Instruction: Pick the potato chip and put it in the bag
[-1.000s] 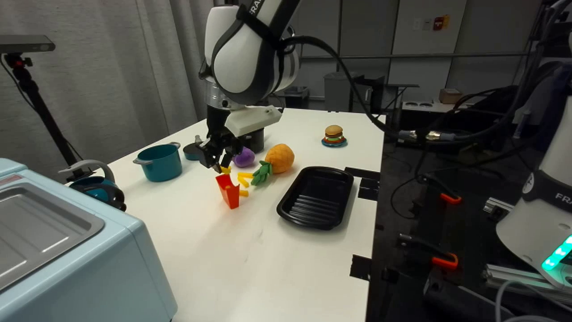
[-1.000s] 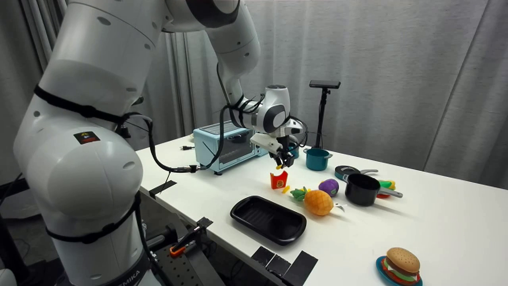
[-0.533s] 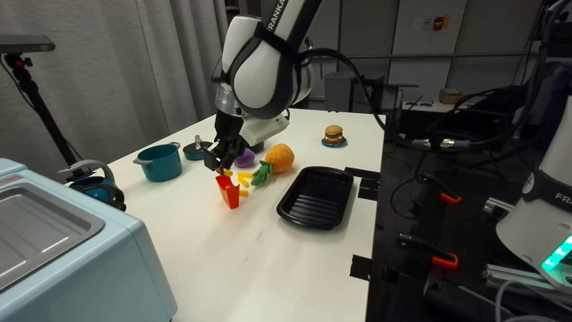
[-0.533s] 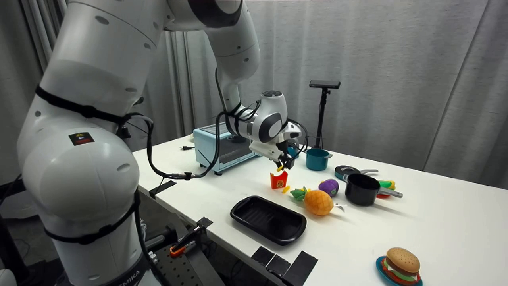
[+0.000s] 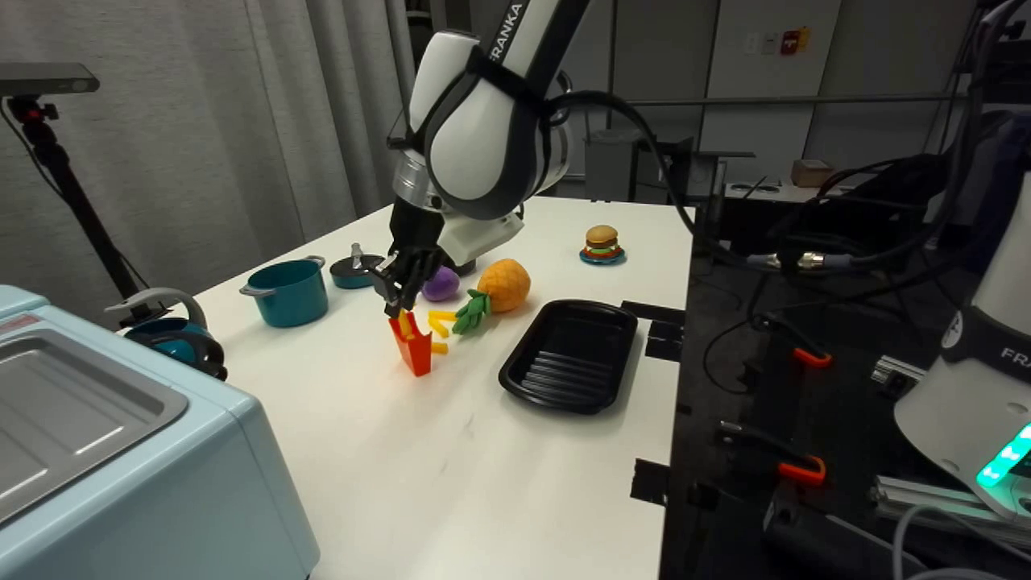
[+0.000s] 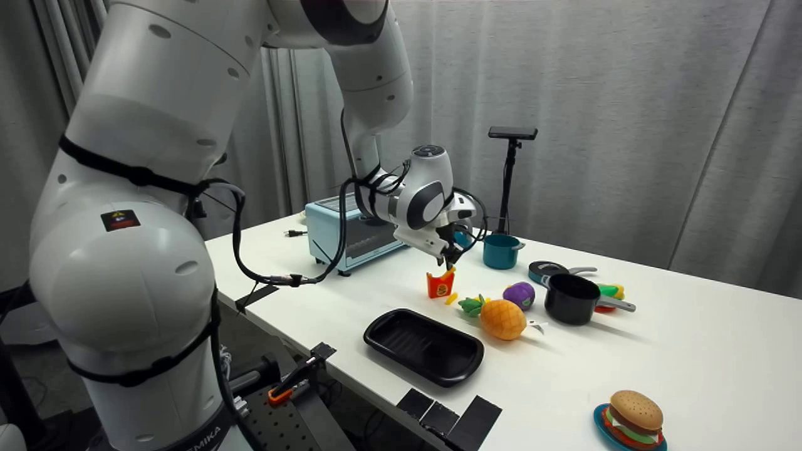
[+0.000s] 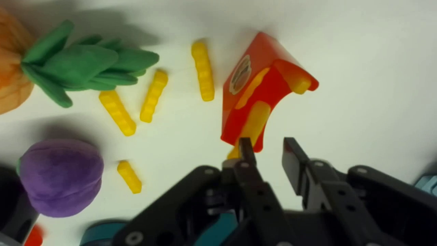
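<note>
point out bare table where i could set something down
Bare table lies between the toaster oven and the black tray, and again between the burger and the black saucepan. Crowded: around the red fries box, with the hand above it and loose fries, pineapple and purple toy to one side.

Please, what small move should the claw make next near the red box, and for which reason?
Probably the claw should rise slowly straight up. In the wrist view its fingers stand apart, gripping nothing, while a yellow fry slopes out of the red box, partly hidden behind one finger, so a sideways move might catch it.
</note>
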Robot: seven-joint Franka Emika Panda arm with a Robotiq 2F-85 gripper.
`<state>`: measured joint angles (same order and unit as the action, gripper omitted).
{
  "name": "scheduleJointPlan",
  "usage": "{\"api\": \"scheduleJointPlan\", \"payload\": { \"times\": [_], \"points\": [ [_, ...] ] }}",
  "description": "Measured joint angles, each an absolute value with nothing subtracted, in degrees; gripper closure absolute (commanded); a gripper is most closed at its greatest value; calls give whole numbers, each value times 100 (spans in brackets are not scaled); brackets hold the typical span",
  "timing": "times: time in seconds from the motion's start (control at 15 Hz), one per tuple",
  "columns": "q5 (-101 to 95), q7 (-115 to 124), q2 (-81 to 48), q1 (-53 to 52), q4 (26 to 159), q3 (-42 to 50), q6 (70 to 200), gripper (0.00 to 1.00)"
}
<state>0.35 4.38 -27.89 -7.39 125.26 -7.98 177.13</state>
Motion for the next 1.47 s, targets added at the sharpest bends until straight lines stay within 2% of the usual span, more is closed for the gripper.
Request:
{"api": "scheduleJointPlan", "payload": {
  "times": [0.33, 0.4, 0.87, 1.47],
  "points": [
    [35, 427, -2789, -678, 12534, -824, 17713, 2],
    [35, 427, -2789, -669, 12534, -825, 17713, 0],
    [41, 428, -2685, -652, 12533, -832, 17531, 0],
    [48, 477, -2038, -653, 12250, -669, 16166, 0]
  ]
}}
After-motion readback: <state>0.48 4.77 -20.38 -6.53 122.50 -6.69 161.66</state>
